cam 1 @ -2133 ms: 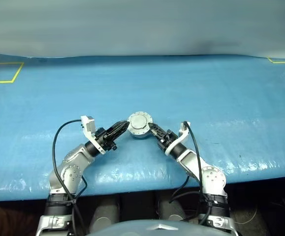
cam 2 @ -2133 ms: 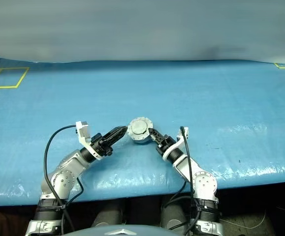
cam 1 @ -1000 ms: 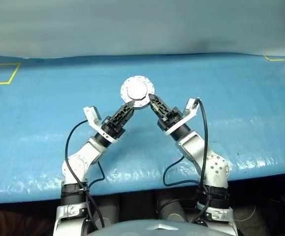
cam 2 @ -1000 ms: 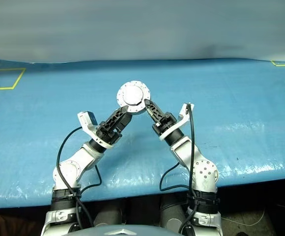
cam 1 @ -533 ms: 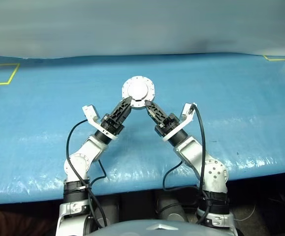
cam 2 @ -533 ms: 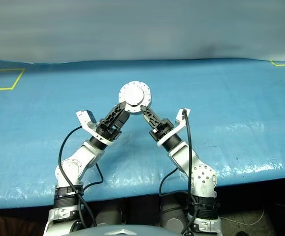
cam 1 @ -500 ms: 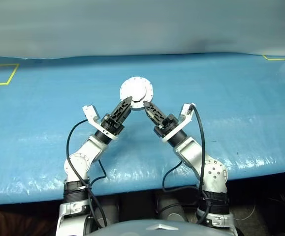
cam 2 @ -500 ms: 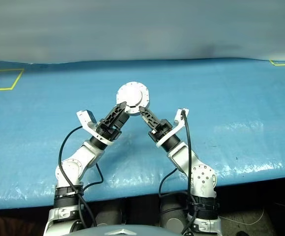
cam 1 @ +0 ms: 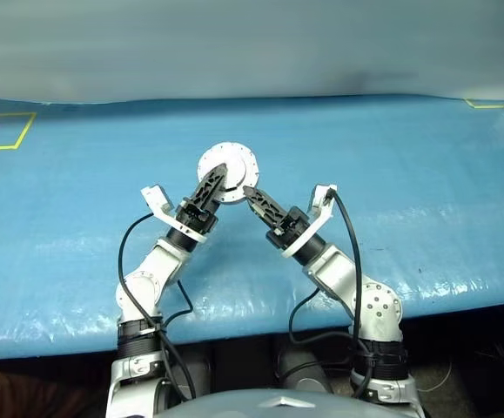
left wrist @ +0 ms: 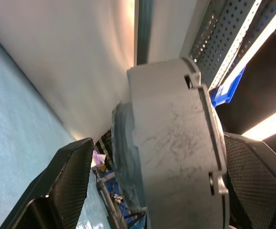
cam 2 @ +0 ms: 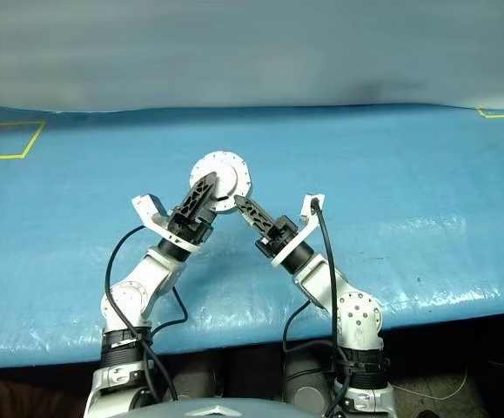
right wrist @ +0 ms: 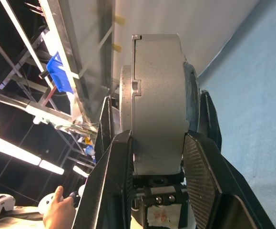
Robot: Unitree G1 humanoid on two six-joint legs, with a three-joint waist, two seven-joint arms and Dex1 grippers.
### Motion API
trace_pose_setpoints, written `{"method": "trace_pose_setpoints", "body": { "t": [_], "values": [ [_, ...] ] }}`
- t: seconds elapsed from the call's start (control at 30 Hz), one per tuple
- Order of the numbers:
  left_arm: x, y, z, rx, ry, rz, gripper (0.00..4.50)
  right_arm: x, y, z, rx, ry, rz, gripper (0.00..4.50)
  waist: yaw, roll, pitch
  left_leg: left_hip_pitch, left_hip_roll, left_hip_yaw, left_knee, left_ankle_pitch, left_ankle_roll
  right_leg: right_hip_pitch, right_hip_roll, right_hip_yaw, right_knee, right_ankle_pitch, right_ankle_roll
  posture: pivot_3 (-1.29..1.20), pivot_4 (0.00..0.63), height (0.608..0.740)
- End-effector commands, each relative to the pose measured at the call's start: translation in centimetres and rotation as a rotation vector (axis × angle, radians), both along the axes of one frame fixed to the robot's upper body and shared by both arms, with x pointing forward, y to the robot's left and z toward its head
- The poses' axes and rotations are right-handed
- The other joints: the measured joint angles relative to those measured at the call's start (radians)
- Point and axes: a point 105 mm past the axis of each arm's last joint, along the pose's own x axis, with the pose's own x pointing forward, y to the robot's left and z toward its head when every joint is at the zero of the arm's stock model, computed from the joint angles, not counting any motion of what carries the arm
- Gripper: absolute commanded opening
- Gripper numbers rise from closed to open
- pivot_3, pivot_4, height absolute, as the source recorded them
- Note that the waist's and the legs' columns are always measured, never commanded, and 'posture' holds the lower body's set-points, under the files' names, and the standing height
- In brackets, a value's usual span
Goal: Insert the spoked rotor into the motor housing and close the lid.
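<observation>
The motor housing (cam 1: 231, 159), a silvery round cap with a notched rim, is held up in the air above the blue table (cam 1: 408, 174) with its flat face towards me. My right gripper (cam 1: 248, 190) is shut on it from the lower right, one finger (right wrist: 110, 181) on each flat face. My left gripper (cam 1: 216, 178) stands open around its lower left edge, and a gap shows between one finger (left wrist: 66, 181) and the cap (left wrist: 176, 143). The lid is hidden; thin layers sit against the cap's faces and I cannot tell what they are.
A yellow tape square (cam 1: 3, 129) marks the table's far left corner and a yellow mark (cam 1: 487, 104) its far right. The table's front edge runs just below both elbows. A person's hand (right wrist: 56, 210) and shelving with a blue bin (right wrist: 61, 71) show beyond the table.
The motor housing came up off the table, then drifted a little to the left with my right gripper. My left gripper's fingers now reach over the motor housing's lower left edge.
</observation>
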Motion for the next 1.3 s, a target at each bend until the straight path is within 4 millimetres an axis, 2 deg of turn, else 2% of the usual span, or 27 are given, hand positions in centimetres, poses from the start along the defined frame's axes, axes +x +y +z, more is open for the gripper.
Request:
{"method": "trace_pose_setpoints", "body": {
  "t": [0.03, 0.2, 0.3, 0.43, 0.87, 1.13, 1.17, 1.3],
  "values": [
    [0.1, 0.0, 0.8, -0.012, -0.027, 0.005, 4.48, -0.9, 0.3, 2.6, 0.054, -0.114, 0.026, 1.19, 0.000, 0.000, 0.000, 0.000, 0.000, 0.000, 0.001, 0.000, 0.000, 0.000, 0.000, 0.000, 0.000, 0.000, 0.000, 0.00, 0.150, 0.740],
    [0.1, -0.3, 0.3, 0.035, -0.016, -0.008, 4.48, -1.1, 0.6, 2.9, 0.059, -0.127, 0.037, 1.19, 0.000, 0.000, 0.000, 0.000, 0.000, 0.001, 0.003, 0.000, 0.000, 0.001, 0.000, 0.001, 0.000, 0.001, 0.001, 0.00, 0.150, 0.740],
    [0.0, -0.5, 0.1, 0.052, -0.018, -0.012, 3.89, -1.1, 0.6, 3.1, 0.057, -0.136, 0.039, 1.19, 0.001, 0.000, 0.000, 0.000, 0.000, 0.000, 0.003, 0.000, 0.000, 0.001, 0.000, 0.001, 0.000, 0.001, 0.001, 0.00, 0.150, 0.740],
    [-0.1, -0.7, -0.1, 0.052, -0.019, -0.026, 2.61, -1.2, 0.6, 3.2, 0.056, -0.143, 0.042, 1.19, 0.000, 0.000, 0.000, 0.000, 0.000, 0.001, 0.003, 0.000, 0.000, 0.001, 0.000, 0.001, 0.000, 0.001, 0.001, 0.00, 0.150, 0.740],
    [-0.7, -0.8, -0.2, 0.050, -0.030, -0.053, 2.57, -1.2, 0.8, 2.8, 0.013, -0.142, 0.050, 1.19, 0.000, 0.000, 0.000, 0.000, 0.000, 0.001, 0.003, 0.000, 0.000, 0.001, 0.000, 0.001, 0.000, 0.001, 0.001, 0.00, 0.150, 0.740],
    [-0.9, -1.0, -0.6, 0.074, -0.007, -0.052, 2.57, -0.5, 0.2, 2.4, -0.026, -0.149, -0.007, 1.19, 0.000, 0.000, 0.000, 0.000, 0.000, 0.001, 0.003, 0.000, 0.000, 0.001, 0.000, 0.001, 0.000, 0.001, 0.001, 0.00, 0.150, 0.740],
    [-0.9, -1.0, -0.6, 0.077, -0.004, -0.050, 2.57, -0.5, 0.2, 2.4, -0.026, -0.151, -0.011, 1.89, 0.001, 0.000, 0.000, 0.000, 0.000, 0.001, 0.003, 0.000, 0.000, 0.001, 0.000, 0.001, 0.000, 0.001, 0.001, 0.00, 0.150, 0.740],
    [-0.7, -1.2, -0.9, 0.102, 0.006, -0.039, 2.57, -0.2, 0.1, 2.4, -0.037, -0.141, -0.043, 3.10, 0.001, 0.000, 0.000, 0.000, 0.000, 0.001, 0.003, 0.000, 0.000, 0.001, 0.000, 0.001, 0.000, 0.001, 0.001, 0.00, 0.150, 0.740]
  ]
}}
